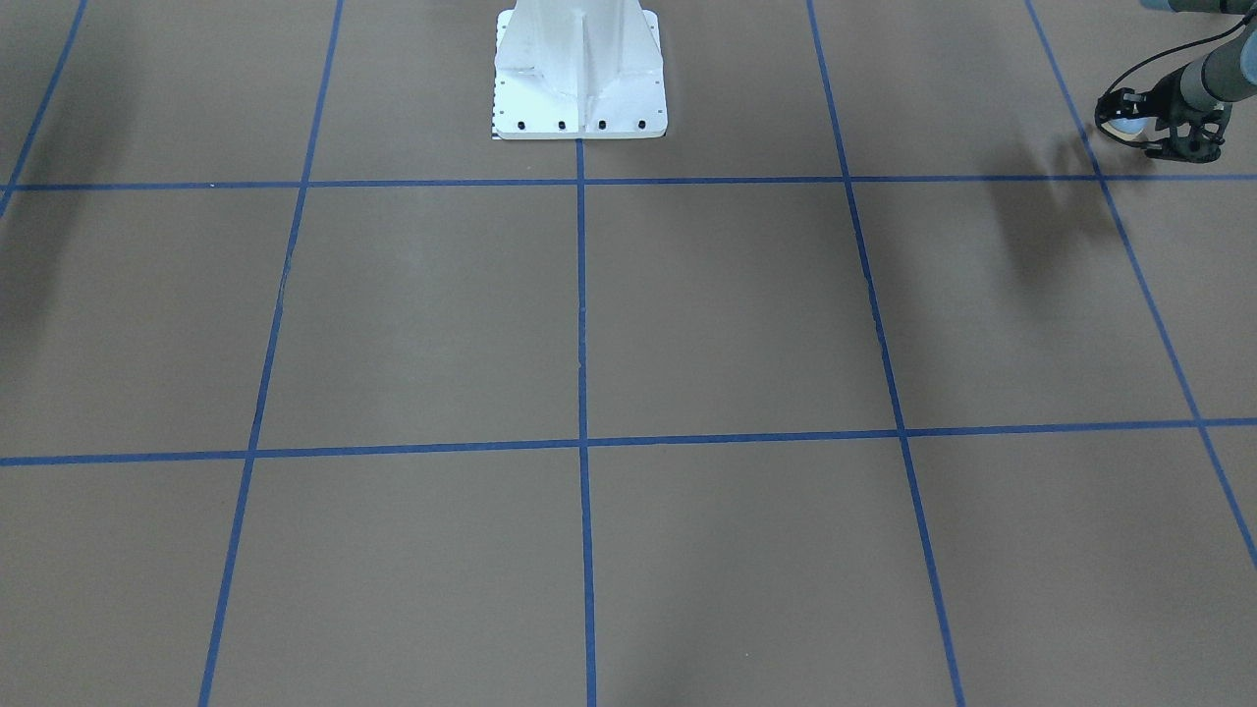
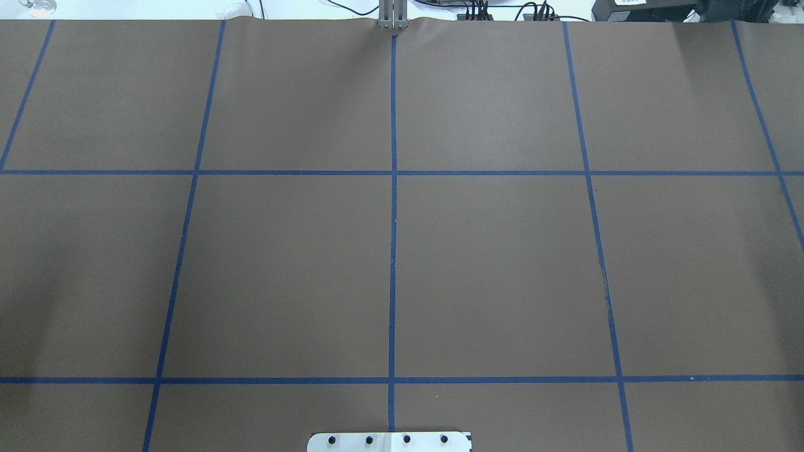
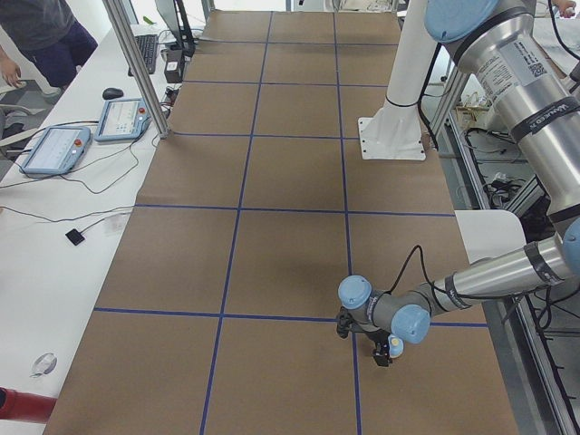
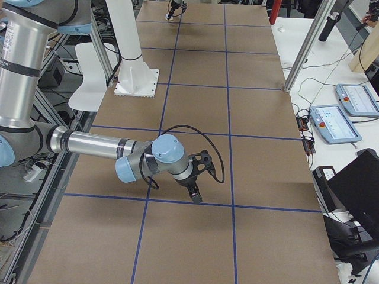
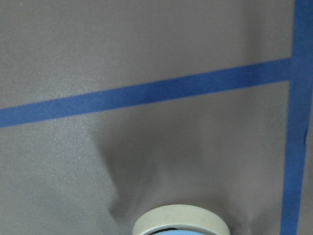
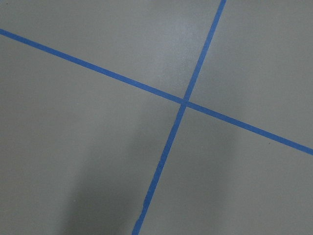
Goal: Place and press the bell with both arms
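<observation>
The bell is a small light-blue dome between the open fingers of my left gripper at the top right of the front view, on the brown table. In the exterior left view the bell sits at the tip of the near arm's gripper, beside a tape crossing. The left wrist view shows only the bell's cream ring at the bottom edge. My right gripper shows only in the exterior right view, well above the table near a tape line. It is open. Neither gripper is in the overhead view.
The white bolted pedestal stands at the robot's edge of the table, which carries a blue tape grid. A side desk with tablets and a metal post runs along the far edge. A person stands there.
</observation>
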Robot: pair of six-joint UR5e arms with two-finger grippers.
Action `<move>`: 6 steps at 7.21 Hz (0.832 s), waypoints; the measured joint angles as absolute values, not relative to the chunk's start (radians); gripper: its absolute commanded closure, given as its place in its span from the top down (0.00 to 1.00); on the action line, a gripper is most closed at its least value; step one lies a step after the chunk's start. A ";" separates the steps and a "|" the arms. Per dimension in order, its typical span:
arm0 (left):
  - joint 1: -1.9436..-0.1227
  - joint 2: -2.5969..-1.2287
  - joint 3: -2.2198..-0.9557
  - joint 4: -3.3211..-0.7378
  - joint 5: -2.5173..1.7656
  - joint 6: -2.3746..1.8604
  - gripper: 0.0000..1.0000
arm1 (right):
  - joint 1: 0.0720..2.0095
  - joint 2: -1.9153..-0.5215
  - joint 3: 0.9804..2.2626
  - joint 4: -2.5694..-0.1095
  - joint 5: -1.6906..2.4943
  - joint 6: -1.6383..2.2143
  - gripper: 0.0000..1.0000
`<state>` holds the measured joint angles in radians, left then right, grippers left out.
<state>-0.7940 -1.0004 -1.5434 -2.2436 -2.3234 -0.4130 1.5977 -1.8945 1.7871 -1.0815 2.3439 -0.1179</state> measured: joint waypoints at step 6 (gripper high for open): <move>-0.777 -1.002 -1.543 -2.243 -2.324 -0.414 0.80 | 1.598 -1.894 1.787 -1.075 2.343 -0.117 1.00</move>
